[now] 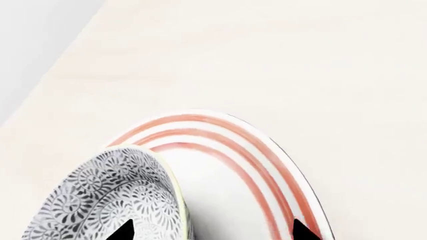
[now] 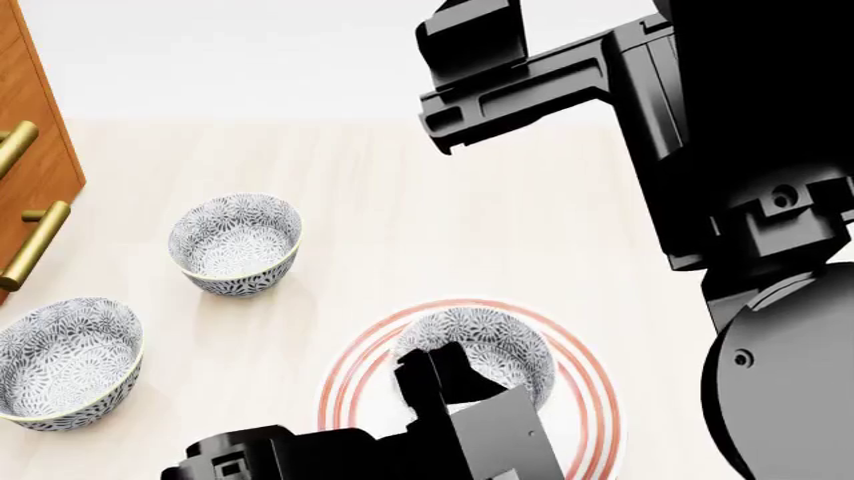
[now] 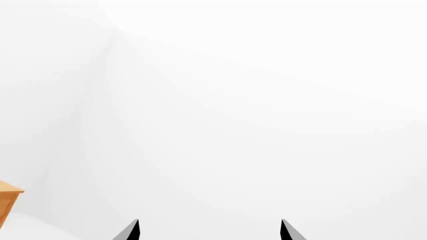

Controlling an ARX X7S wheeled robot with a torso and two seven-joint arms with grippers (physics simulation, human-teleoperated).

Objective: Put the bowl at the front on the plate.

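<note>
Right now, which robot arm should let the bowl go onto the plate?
The left one, probably. The left gripper is at the bowl, over the plate. The right gripper points at a blank wall.

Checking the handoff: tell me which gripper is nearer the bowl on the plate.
Left. The left gripper is right at the bowl on the plate, one fingertip inside its rim. The right gripper is raised well away, facing a blank wall.
</note>
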